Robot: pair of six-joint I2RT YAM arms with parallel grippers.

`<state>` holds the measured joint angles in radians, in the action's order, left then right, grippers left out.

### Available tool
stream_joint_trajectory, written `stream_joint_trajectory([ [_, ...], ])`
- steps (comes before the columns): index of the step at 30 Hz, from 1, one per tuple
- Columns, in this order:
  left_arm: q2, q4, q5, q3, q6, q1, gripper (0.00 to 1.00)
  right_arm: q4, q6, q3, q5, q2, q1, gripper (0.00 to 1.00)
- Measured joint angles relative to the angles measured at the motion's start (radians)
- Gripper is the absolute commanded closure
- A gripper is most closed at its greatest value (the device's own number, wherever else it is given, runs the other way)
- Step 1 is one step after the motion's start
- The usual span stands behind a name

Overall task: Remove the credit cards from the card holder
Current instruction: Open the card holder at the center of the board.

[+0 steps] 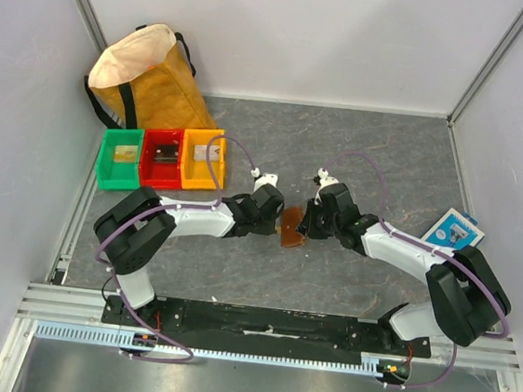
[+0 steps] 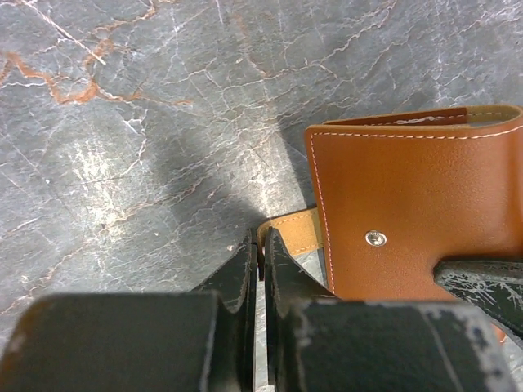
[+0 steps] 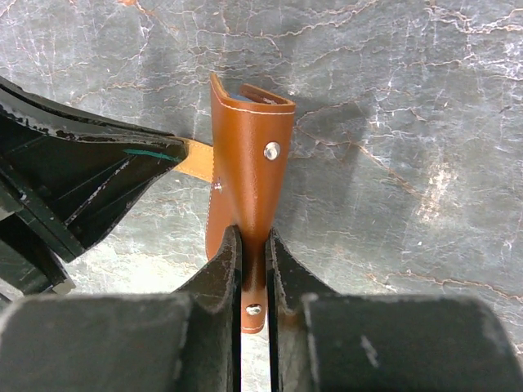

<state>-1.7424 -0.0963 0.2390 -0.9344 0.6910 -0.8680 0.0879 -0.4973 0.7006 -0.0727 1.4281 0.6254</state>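
On my right wrist feed the right gripper (image 3: 253,238) has its two fingers pressed together on the card holder (image 3: 248,155). They pinch the near end of the reddish-brown leather, so the wallet stands on edge and runs away from the camera, with snap studs (image 3: 271,150) on its flank. A sliver of pale blue shows at its far end — what that is I cannot tell. The left gripper (image 2: 260,245) is all but closed too, its fingertips nipping a tan strap (image 2: 292,229) that juts from the holder's side. On the left wrist feed the holder's broad stitched face sits just to the right of those fingers. From the overhead camera I see the two grippers meeting nose to nose from left and right, with the holder caught between them. That puts it about mid-width on the grey marbled table (image 1: 388,153), in its nearer half; whether its lower edge touches the surface I cannot tell. Farther out on the left, a green bin (image 1: 120,160), a red bin (image 1: 162,157) and an orange bin (image 1: 203,159) sit touching in a row, each holding something too small to name. Behind them a mustard bag (image 1: 148,76) with black handles leans in the far left corner. At the right edge, well apart from the grippers, lies a blue-and-white packet (image 1: 453,228).
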Motion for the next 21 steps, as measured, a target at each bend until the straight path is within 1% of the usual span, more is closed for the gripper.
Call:
stream_joint_trajectory([
  [1,0.003,0.016,-0.006,0.010,0.004,0.003,0.98,0.000,0.000,0.000,-0.001,0.001,0.000,0.67],
  [3,0.013,0.040,-0.012,0.029,0.014,0.006,0.98,0.003,0.001,0.001,0.005,0.003,0.000,0.52],
  [4,0.023,0.051,-0.015,0.045,0.022,0.008,0.98,0.015,0.009,0.001,0.014,0.007,0.001,0.45],
  [5,0.034,0.055,-0.015,0.057,0.027,0.009,0.98,0.030,0.012,0.001,0.021,0.011,0.000,0.35],
  [6,0.050,0.056,-0.016,0.075,0.035,0.009,0.98,0.054,0.021,0.001,0.027,0.016,0.000,0.27],
  [8,0.089,0.059,-0.023,0.112,0.053,0.009,0.98,0.089,0.028,0.002,0.047,0.018,0.000,0.17],
  [11,0.146,0.068,-0.034,0.156,0.077,0.009,0.98,0.132,0.047,0.016,0.083,0.017,0.005,0.04],
  [12,0.166,0.072,-0.039,0.170,0.085,0.009,0.98,0.143,0.051,0.024,0.098,0.014,0.010,0.02],
  [16,0.233,0.106,-0.054,0.220,0.119,0.009,0.98,0.169,0.066,0.059,0.146,-0.015,0.061,0.02],
  [21,0.297,0.134,-0.066,0.282,0.154,0.008,0.98,0.184,0.095,0.103,0.230,-0.039,0.178,0.02],
])
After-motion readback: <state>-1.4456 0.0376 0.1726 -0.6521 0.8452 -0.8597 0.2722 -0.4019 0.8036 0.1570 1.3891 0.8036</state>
